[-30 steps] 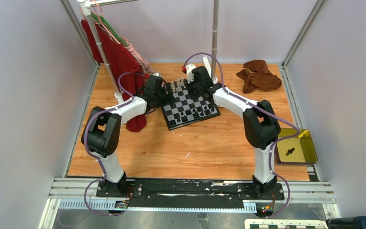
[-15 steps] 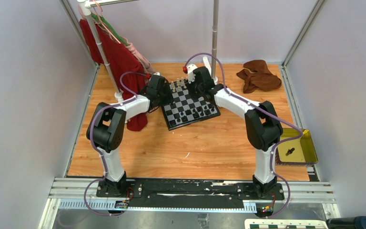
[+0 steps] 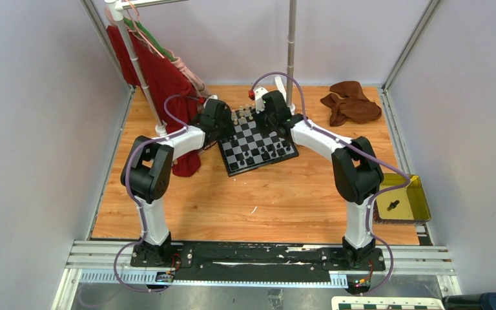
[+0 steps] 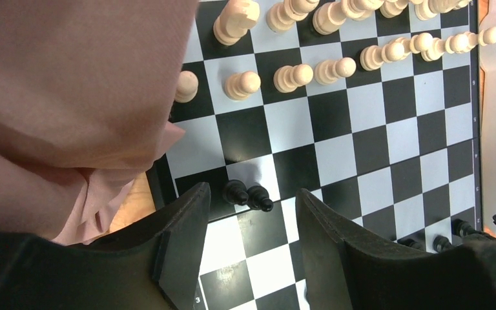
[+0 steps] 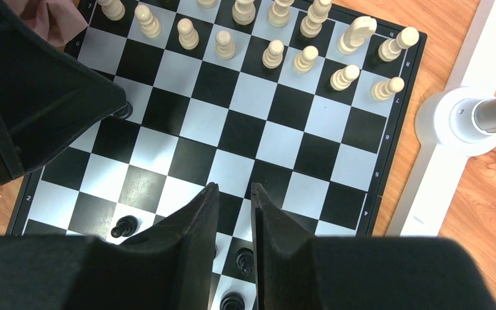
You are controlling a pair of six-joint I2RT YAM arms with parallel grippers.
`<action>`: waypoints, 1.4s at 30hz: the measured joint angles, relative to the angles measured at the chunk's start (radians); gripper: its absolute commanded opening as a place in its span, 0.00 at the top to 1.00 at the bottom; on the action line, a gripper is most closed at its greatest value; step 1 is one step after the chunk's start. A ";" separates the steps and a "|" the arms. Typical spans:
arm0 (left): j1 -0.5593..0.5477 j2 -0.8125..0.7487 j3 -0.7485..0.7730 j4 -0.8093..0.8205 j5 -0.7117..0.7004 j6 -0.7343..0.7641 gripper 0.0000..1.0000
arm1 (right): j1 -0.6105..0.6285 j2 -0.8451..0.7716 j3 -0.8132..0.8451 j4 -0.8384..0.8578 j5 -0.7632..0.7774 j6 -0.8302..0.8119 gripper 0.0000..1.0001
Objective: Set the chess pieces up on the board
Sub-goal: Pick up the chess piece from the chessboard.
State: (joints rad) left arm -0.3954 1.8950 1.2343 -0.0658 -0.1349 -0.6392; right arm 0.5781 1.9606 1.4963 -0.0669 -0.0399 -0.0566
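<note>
Chess pieces, black [image 4: 248, 195]: two small glossy turned figurines standing close together near the board's left edge, between the left fingers; other black ones stand on the near rows [image 5: 123, 226].
Left gripper [image 4: 250, 242]: jaws half spread, over the two standing black pieces, no contact visible; matte black wedge-shaped fingers.
Right gripper [image 5: 234, 216]: fingers nearly together with a thin gap, hanging over the middle squares; nothing visibly pinched.
Step in hand: judged to be picking up a standing black piece for its home square.
Next move calls for: a gentle pinch on a small, rounded, slippery body, then placing it on its square.
Board [image 3: 256, 143]: flat, checkered black and white, thin black border, lying skewed on the wood-grain table [image 3: 245, 200].
Cream pieces [image 5: 272, 53]: upright in two far rows, smooth, matte.
Pink cloth [image 4: 71, 97]: soft folds covering the board's far-left corner.
</note>
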 measured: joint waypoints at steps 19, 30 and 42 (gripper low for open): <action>0.000 0.025 0.011 0.000 -0.048 0.000 0.52 | -0.007 0.000 0.000 -0.001 -0.001 -0.008 0.71; 0.000 0.025 0.011 -0.006 -0.064 0.000 0.55 | -0.012 0.000 0.000 -0.005 -0.005 -0.016 0.71; 0.000 0.025 0.011 -0.019 -0.076 0.000 0.58 | -0.012 0.000 0.000 -0.004 -0.006 -0.016 0.71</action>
State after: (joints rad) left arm -0.3954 1.9198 1.2457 -0.0845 -0.2111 -0.6388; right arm 0.5659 1.9606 1.4967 -0.0711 -0.0456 -0.0731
